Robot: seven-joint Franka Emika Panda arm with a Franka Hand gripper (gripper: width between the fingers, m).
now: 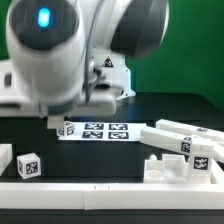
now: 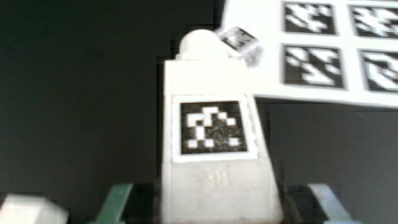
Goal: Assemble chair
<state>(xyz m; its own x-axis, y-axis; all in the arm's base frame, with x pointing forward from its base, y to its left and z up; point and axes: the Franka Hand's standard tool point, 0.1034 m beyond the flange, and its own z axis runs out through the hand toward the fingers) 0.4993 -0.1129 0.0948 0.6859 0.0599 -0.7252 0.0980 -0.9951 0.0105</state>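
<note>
Straddling a white tagged chair bar (image 2: 214, 130), the gripper (image 2: 217, 197) keeps jaws closed on it; bar's far end reaches the marker board (image 2: 329, 45).

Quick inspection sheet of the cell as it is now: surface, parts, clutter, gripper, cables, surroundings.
Surface: black table, with the marker board lying flat on it.
Job's things: tagged white chair bar is held under the wrist; more white chair parts at the exterior view's right.
Clutter: small tagged cube by the marker board's edge, at the bar's far end.
Grippers: gripper closed on the bar, one finger on each side.
Cables: a grey cable along the arm.
Surroundings: green backdrop.
</note>
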